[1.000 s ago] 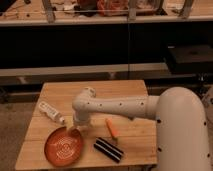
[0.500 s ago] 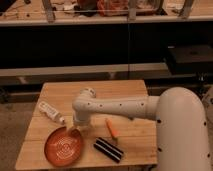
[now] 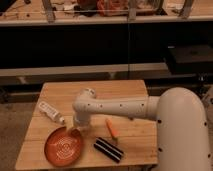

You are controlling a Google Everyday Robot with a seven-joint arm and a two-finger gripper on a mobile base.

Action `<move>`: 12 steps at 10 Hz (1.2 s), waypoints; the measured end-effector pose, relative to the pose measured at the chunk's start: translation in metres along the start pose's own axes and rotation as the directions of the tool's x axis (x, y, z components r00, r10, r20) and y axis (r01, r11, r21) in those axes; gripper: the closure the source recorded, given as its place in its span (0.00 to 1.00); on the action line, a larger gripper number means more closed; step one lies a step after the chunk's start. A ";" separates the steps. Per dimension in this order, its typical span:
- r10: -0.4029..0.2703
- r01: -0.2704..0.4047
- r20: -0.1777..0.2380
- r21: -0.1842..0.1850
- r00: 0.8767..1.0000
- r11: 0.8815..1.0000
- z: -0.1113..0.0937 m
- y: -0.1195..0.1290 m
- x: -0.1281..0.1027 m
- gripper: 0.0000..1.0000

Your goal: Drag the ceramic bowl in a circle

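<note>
1. Reaching across from the right, the robot's white arm [image 3: 125,106] bends down over the wooden table [image 3: 125,90], and the gripper [image 3: 75,128] sits at the far right rim of the ceramic bowl [image 3: 64,146]. Whether it touches that rim I cannot tell, but it stands wide open and does not pinch it.

2. The ceramic bowl lies near the table's front left corner, close to both edges. Its pale swirl pattern shows plainly and it looks to hold nothing.

3. The likeliest trouble, as I judge it, is that corner: a circle swung outward could carry the bowl partly over the edge and tip it off. A shallow rim also gives little purchase, so the gripper may slip free mid-arc.

4. A dark ribbed object [image 3: 108,149] lies just beside the bowl on its right; a wide circle could knock it away.

5. A white bottle [image 3: 51,112] lies on its side behind the bowl, within reach of a sweep away from the front edge.

6. A small orange piece, perhaps a carrot [image 3: 111,128], lies beyond the dark object, less exposed.
</note>
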State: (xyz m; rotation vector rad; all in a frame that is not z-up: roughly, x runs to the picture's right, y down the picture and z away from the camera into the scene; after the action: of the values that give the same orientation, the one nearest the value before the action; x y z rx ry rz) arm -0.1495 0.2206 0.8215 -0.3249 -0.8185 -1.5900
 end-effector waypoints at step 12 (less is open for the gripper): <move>-0.098 0.098 -0.016 0.032 0.995 0.995 -0.003 -0.041 -0.008 1.00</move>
State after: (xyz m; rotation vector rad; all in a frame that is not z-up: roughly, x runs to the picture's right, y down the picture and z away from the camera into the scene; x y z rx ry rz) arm -0.1857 0.2242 0.8016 -0.2529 -0.8597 -1.6666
